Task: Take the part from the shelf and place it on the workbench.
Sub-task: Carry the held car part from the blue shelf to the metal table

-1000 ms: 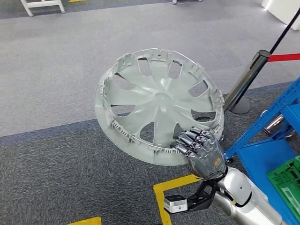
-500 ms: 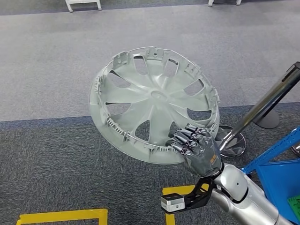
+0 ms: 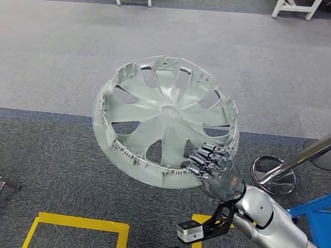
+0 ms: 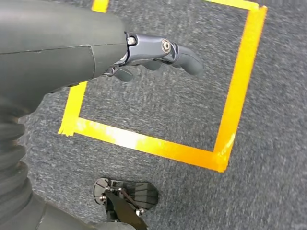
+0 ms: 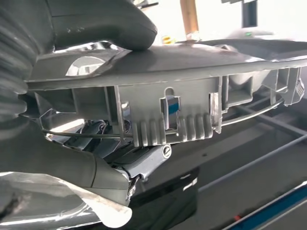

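The part is a large silver-grey wheel cover (image 3: 166, 119) with spoke-shaped openings, held tilted above the carpet with its ribbed inner side up. My right hand (image 3: 214, 170) grips its near right rim, fingers curled over the edge. In the right wrist view the cover's rim (image 5: 173, 91) runs across the picture, clamped between the thumb (image 5: 105, 21) and the fingers (image 5: 119, 170). My left hand (image 4: 155, 52) hangs over the floor with fingers loosely extended and nothing in it.
Grey carpet with a darker band lies below. Yellow tape (image 3: 78, 223) marks a square on the floor at the lower left. A chrome stanchion base (image 3: 273, 174) and its leaning post (image 3: 308, 152) stand at the right, a blue shelf corner (image 3: 316, 222) beyond them.
The whole view has swung left: the blue shelf and stanchion slid toward the right edge and more yellow tape came in. My right hand keeps its grip on the wheel cover.
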Available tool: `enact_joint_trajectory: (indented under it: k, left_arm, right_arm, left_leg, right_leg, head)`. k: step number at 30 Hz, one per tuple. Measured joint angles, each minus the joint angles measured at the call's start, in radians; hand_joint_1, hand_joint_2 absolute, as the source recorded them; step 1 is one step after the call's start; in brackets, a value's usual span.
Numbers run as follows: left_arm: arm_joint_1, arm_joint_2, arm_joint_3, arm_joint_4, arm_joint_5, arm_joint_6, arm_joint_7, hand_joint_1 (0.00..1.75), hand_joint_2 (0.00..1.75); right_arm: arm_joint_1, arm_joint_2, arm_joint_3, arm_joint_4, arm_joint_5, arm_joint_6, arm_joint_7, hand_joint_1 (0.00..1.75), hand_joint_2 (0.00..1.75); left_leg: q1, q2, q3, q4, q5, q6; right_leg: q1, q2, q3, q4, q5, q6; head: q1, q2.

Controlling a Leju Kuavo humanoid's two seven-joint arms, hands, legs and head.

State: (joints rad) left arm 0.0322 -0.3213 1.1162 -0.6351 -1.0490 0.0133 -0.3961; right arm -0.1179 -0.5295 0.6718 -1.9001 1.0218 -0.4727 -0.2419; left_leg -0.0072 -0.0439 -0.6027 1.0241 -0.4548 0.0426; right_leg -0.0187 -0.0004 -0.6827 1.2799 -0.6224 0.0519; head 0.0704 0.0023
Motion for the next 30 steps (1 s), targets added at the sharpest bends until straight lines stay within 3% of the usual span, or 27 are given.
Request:
enact_joint_trajectory:
  k: [1, 3, 5, 7, 8, 10, 12, 14, 15, 16, 18, 20, 21, 23, 25, 27, 28, 29, 30]
  left_arm:
    - [0.0, 0.001, -0.002, 0.005, -0.001, 0.002, 0.0, 0.0, 1.75]
    - [-0.002, 0.004, -0.006, 0.015, -0.006, 0.006, -0.001, 0.0, 1.75]
    - [-0.003, 0.007, -0.009, 0.026, -0.009, 0.011, -0.003, 0.0, 1.75]
    - [-0.004, 0.011, -0.01, 0.039, -0.008, 0.018, -0.007, 0.0, 1.75]
    - [-0.005, 0.013, -0.01, 0.046, -0.007, 0.022, -0.009, 0.0, 1.75]
    - [-0.01, 0.019, -0.011, 0.058, -0.004, 0.028, -0.011, 0.0, 1.75]
    - [-0.017, 0.023, -0.011, 0.069, -0.001, 0.031, -0.012, 0.0, 1.75]
    - [-0.021, 0.031, -0.011, 0.082, 0.008, 0.034, -0.014, 0.0, 1.75]
    - [-0.022, 0.036, -0.011, 0.09, 0.015, 0.037, -0.016, 0.0, 1.75]
    - [-0.023, 0.044, -0.011, 0.099, 0.022, 0.04, -0.018, 0.0, 1.75]
    - [-0.025, 0.059, -0.011, 0.116, 0.035, 0.045, -0.02, 0.0, 1.75]
    - [-0.03, 0.07, -0.011, 0.131, 0.042, 0.05, -0.022, 0.0, 1.75]
    - [-0.03, 0.075, -0.011, 0.137, 0.044, 0.053, -0.022, 0.0, 1.75]
    - [-0.026, 0.08, -0.011, 0.145, 0.045, 0.057, -0.023, 0.0, 1.75]
    - [-0.023, 0.084, -0.01, 0.148, 0.046, 0.06, -0.023, 0.0, 1.75]
    - [-0.024, 0.086, -0.009, 0.148, 0.048, 0.061, -0.023, 0.0, 1.75]
    - [-0.025, 0.086, -0.009, 0.148, 0.048, 0.06, -0.023, 0.0, 1.75]
    - [-0.026, 0.086, -0.009, 0.148, 0.049, 0.059, -0.024, 0.0, 1.75]
    - [-0.027, 0.086, -0.009, 0.148, 0.05, 0.057, -0.024, 0.0, 1.75]
  right_arm:
    - [0.002, 0.0, 0.001, 0.0, 0.001, 0.0, 0.001, 1.75, 1.75]
    - [0.004, 0.0, 0.003, 0.0, 0.003, 0.0, 0.003, 1.75, 1.75]
    - [0.005, 0.0, 0.006, -0.002, 0.006, -0.002, 0.004, 1.75, 1.75]
    - [0.005, 0.0, 0.008, -0.003, 0.005, -0.003, 0.004, 1.75, 1.75]
    - [0.004, 0.0, 0.009, -0.003, 0.004, -0.002, 0.003, 1.75, 1.75]
    - [0.001, 0.0, 0.01, -0.003, 0.001, -0.001, 0.003, 1.75, 1.75]
    - [-0.002, 0.0, 0.01, -0.003, -0.001, 0.0, 0.003, 1.75, 1.75]
    - [-0.011, 0.002, 0.013, 0.0, -0.009, 0.005, 0.001, 1.75, 1.75]
    - [-0.02, 0.005, 0.017, 0.003, -0.014, 0.011, -0.001, 1.75, 1.75]
    - [-0.033, 0.009, 0.021, 0.008, -0.019, 0.019, -0.002, 1.75, 1.75]
    - [-0.065, 0.021, 0.032, 0.018, -0.03, 0.034, -0.002, 1.75, 1.75]
    - [-0.089, 0.028, 0.042, 0.026, -0.037, 0.04, 0.0, 1.75, 1.75]
    - [-0.096, 0.029, 0.045, 0.029, -0.039, 0.041, 0.002, 1.75, 1.75]
    - [-0.101, 0.029, 0.051, 0.034, -0.043, 0.039, 0.005, 1.75, 1.75]
    - [-0.102, 0.029, 0.057, 0.037, -0.046, 0.038, 0.006, 1.75, 1.75]
    - [-0.101, 0.029, 0.063, 0.043, -0.046, 0.037, 0.006, 1.75, 1.75]
    - [-0.101, 0.029, 0.066, 0.046, -0.046, 0.037, 0.006, 1.75, 1.75]
    - [-0.101, 0.029, 0.069, 0.049, -0.045, 0.037, 0.006, 1.75, 1.75]
    - [-0.101, 0.029, 0.071, 0.052, -0.045, 0.037, 0.006, 1.75, 1.75]
  left_leg:
    - [0.0, -0.013, 0.002, 0.001, -0.001, -0.001]
    - [0.001, -0.038, 0.003, 0.006, -0.005, -0.006]
    - [0.003, -0.059, -0.006, 0.01, -0.004, -0.015]
    - [0.006, -0.077, -0.013, 0.01, -0.001, -0.026]
    - [0.005, -0.072, -0.015, 0.015, -0.004, -0.031]
    - [0.002, -0.027, -0.037, 0.067, -0.038, -0.041]
    - [0.004, 0.021, -0.094, 0.194, -0.1, -0.05]
    - [0.008, 0.031, -0.14, 0.292, -0.13, -0.056]
    - [0.009, 0.032, -0.139, 0.29, -0.116, -0.057]
    - [0.01, 0.037, -0.118, 0.246, -0.085, -0.057]
    - [0.005, 0.078, -0.051, 0.108, -0.019, -0.051]
    - [-0.006, 0.118, -0.015, 0.026, 0.002, -0.04]
    - [-0.01, 0.121, -0.014, 0.017, -0.002, -0.035]
    - [-0.009, 0.097, -0.014, 0.01, -0.001, -0.023]
    - [-0.003, 0.074, -0.009, 0.003, 0.003, -0.01]
    - [0.001, 0.05, -0.008, 0.0, 0.004, -0.002]
    - [0.001, 0.037, -0.007, 0.001, 0.003, -0.001]
    - [0.001, 0.023, -0.006, 0.001, 0.003, 0.0]
    - [0.001, 0.009, -0.005, 0.001, 0.003, 0.0]
  right_leg:
    - [-0.001, 0.005, 0.017, -0.054, 0.043, -0.002]
    - [-0.004, 0.038, 0.072, -0.186, 0.109, -0.007]
    - [-0.005, 0.066, 0.103, -0.246, 0.121, -0.011]
    - [-0.003, 0.057, 0.108, -0.252, 0.119, -0.018]
    - [-0.004, 0.047, 0.111, -0.255, 0.12, -0.022]
    - [-0.005, 0.022, 0.118, -0.261, 0.121, -0.034]
    - [-0.002, -0.005, 0.123, -0.261, 0.117, -0.043]
    - [0.0, -0.031, 0.126, -0.261, 0.113, -0.046]
    - [0.0, -0.042, 0.127, -0.261, 0.112, -0.046]
    - [0.0, -0.051, 0.13, -0.261, 0.11, -0.045]
    - [0.003, -0.069, 0.137, -0.26, 0.104, -0.04]
    - [0.009, -0.087, 0.14, -0.259, 0.098, -0.032]
    - [0.012, -0.098, 0.141, -0.26, 0.095, -0.027]
    - [0.011, -0.11, 0.147, -0.26, 0.087, -0.017]
    - [0.006, -0.069, 0.131, -0.22, 0.057, -0.009]
    - [0.003, -0.016, 0.068, -0.098, 0.0, -0.006]
    - [0.003, -0.007, 0.029, -0.03, -0.022, -0.006]
    - [0.003, -0.003, -0.001, 0.016, -0.029, -0.005]
    - [0.003, -0.002, -0.015, 0.026, -0.016, -0.005]
  head:
    - [0.0, 0.0]
    - [-0.001, 0.0]
    - [-0.002, 0.0]
    - [-0.003, 0.0]
    - [-0.004, 0.0]
    - [-0.008, 0.0]
    - [-0.011, 0.0]
    - [-0.011, 0.0]
    - [-0.011, 0.0]
    - [-0.011, 0.0]
    - [-0.012, 0.0]
    - [-0.012, 0.0]
    - [-0.012, 0.0]
    - [-0.011, 0.0]
    - [-0.009, 0.0]
    - [-0.003, 0.0]
    - [-0.001, 0.0]
    - [0.0, 0.0]
    - [0.0, 0.0]
